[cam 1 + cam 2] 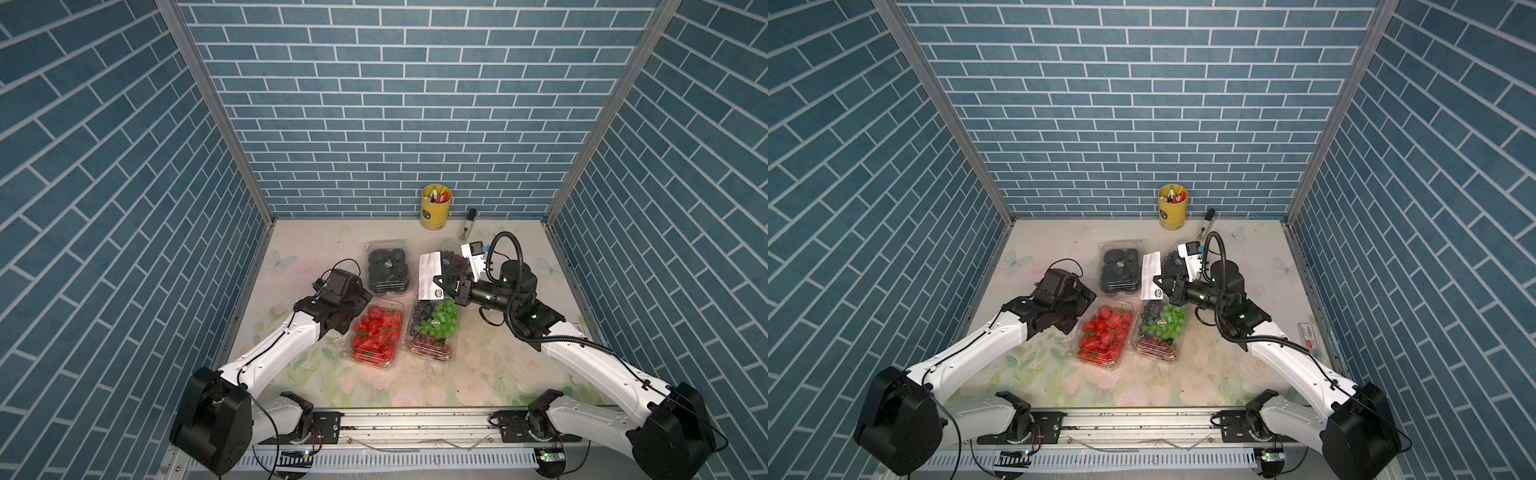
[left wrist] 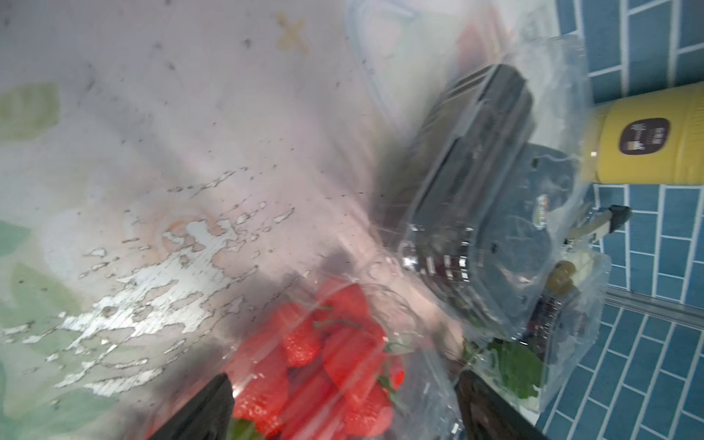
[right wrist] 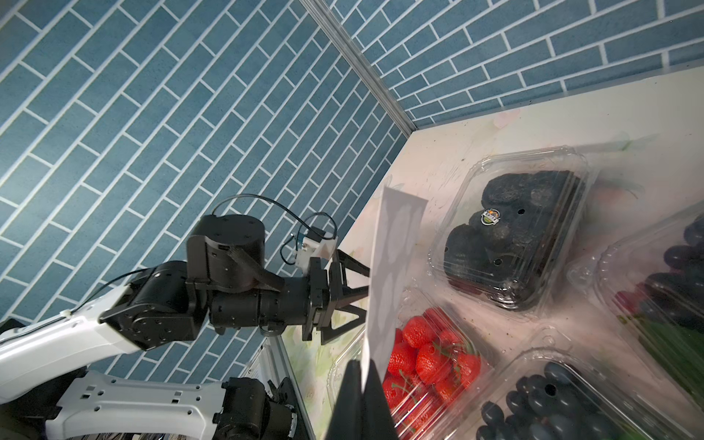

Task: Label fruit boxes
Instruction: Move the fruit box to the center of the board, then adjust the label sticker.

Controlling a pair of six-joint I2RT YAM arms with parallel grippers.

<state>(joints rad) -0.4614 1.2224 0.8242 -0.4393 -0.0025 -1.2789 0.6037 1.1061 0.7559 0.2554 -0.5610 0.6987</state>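
Note:
Four clear fruit boxes lie mid-table in both top views: black berries [image 1: 386, 266], strawberries [image 1: 377, 334], mixed grapes [image 1: 434, 328], and purple grapes [image 1: 451, 257], half hidden behind the right arm. My right gripper [image 1: 441, 286] is shut on the lower edge of a white sticker sheet [image 1: 429, 270] and holds it upright above the boxes; the right wrist view shows the fingers [image 3: 375, 400] pinching the sheet [image 3: 392, 266]. My left gripper [image 1: 347, 316] stands open at the strawberry box's far-left end. In the left wrist view the strawberries [image 2: 335, 362] lie between its fingers [image 2: 205, 411].
A yellow pen cup [image 1: 436, 205] stands at the back wall, and a marker [image 1: 467, 224] lies beside it. A small printed card [image 1: 1308, 334] lies at the table's right edge. Blue brick walls close in three sides.

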